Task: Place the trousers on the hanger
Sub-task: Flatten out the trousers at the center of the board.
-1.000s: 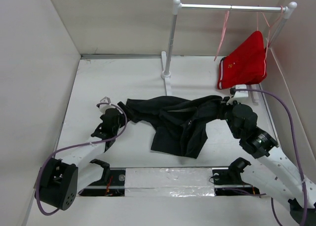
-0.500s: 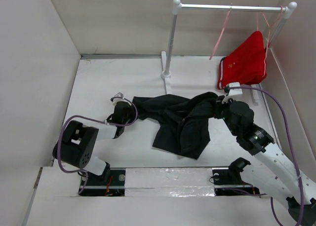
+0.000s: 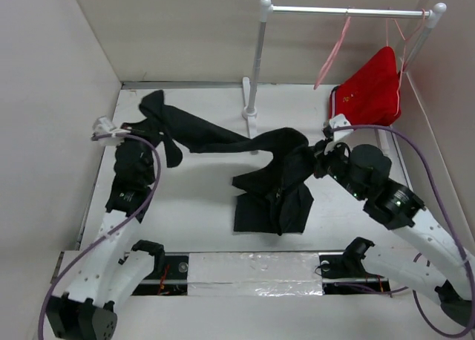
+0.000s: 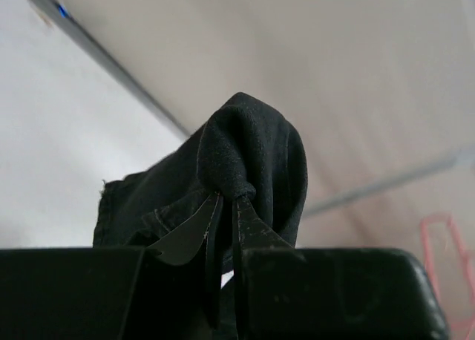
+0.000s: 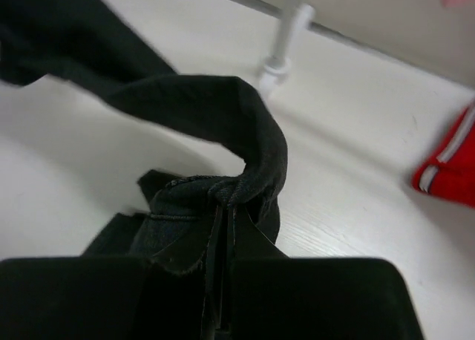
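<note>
The black trousers (image 3: 223, 141) are stretched across the table between both grippers, and a loose part droops to the table in the middle (image 3: 271, 206). My left gripper (image 3: 146, 122) is raised at the far left, shut on a bunched end of the trousers (image 4: 252, 139). In its wrist view the left gripper (image 4: 226, 197) pinches the cloth at its tips. My right gripper (image 3: 317, 159) is shut on a seamed edge of the trousers (image 5: 223, 110), with the right gripper (image 5: 226, 203) lifted off the table. The thin pale-pink hanger (image 3: 332, 52) hangs bare on the rail.
A white clothes rack stands at the back, with its rail (image 3: 345, 11) up high and its post (image 3: 256, 58) on a foot (image 5: 276, 67). Red shorts (image 3: 367, 95) hang on another pink hanger at the right end, close behind the right arm. Walls stand on both sides.
My left gripper has shut on one end of the trousers and swung it up and far to the left, pulling the cloth out long. The right gripper kept its hold and rose slightly.
</note>
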You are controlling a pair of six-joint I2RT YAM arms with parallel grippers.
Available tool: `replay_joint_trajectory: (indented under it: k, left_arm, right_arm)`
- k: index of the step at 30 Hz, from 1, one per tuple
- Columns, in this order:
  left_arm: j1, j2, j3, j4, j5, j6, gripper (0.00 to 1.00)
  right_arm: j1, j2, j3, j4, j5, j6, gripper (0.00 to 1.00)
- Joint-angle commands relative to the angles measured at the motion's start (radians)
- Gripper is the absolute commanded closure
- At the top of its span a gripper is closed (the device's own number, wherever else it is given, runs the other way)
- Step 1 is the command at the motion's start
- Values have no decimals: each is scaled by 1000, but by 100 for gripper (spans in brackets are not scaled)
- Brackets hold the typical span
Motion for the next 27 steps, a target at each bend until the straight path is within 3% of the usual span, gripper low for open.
replay_joint_trajectory:
  k: [1,6,9,13,16,17,19,21,23,26,27]
  left_arm:
    - [86,-76,81,-82,-143,-23,100]
    - [108,-154,193,-120,-255,46,100]
    - [108,-132,246,-122,-289,106,100]
    - [108,34,230,-73,-215,117,92]
    - [108,173,233,-28,-123,89,90]
    - [108,266,240,-10,-100,88,88]
    - [108,399,288,-10,-22,95,59]
    - [82,458,329,-70,48,118,40]
    - [-8,460,296,-48,38,138,35]
    - [-168,391,179,-30,-9,158,35]
    - [-209,374,152,-42,-48,161,39]
  right_arm:
    - [112,-60,211,-10,-105,-91,100]
    - [123,-138,318,-76,-116,-67,100]
    - [123,-146,294,-90,9,-55,100]
    - [79,-62,185,-78,337,-39,100]
    - [-83,58,104,-24,389,-27,100]
    - [-138,83,79,48,330,-27,100]
    - [-281,118,17,125,239,-27,100]
    - [-340,120,-13,215,157,8,100]
    - [-387,118,-5,238,157,11,100]
    - [-444,135,39,223,143,5,100]
    - [-456,141,44,226,136,4,100]
